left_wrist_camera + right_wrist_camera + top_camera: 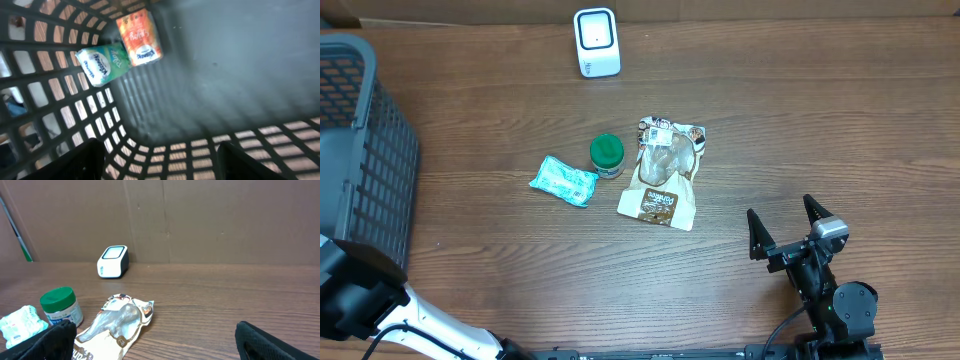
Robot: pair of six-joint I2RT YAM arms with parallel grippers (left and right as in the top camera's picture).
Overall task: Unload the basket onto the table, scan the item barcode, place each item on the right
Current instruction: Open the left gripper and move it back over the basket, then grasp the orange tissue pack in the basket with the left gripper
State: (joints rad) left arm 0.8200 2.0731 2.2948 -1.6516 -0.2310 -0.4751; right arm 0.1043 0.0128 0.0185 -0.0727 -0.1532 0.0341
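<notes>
While my left claw (157,165) hangs inside the black mesh basket (375,150) at the bench's (840,110) left edge, its jaws stand apart with nothing between them: released, empty. Ahead of it, where the basket floor meets the wall, lie two tissue packs touching side by side, the green Kleenex pack (102,62) and the orange Kleenex pack (141,36). The green one is nearer, and its long axis slants across my fingers' line, so I reckon a wrist turn comes before any pinch. That's my item, I'd judge, and this arm is far the nearer. The barcode scanner (596,42) sits mid-bench by the far edge, well apart from the basket. My right claw (781,210) rests wide open by the near right corner, holding nothing. The snack bag (660,185), green-lidded jar (607,153) and teal packet (563,181) lie mid-bench.
</notes>
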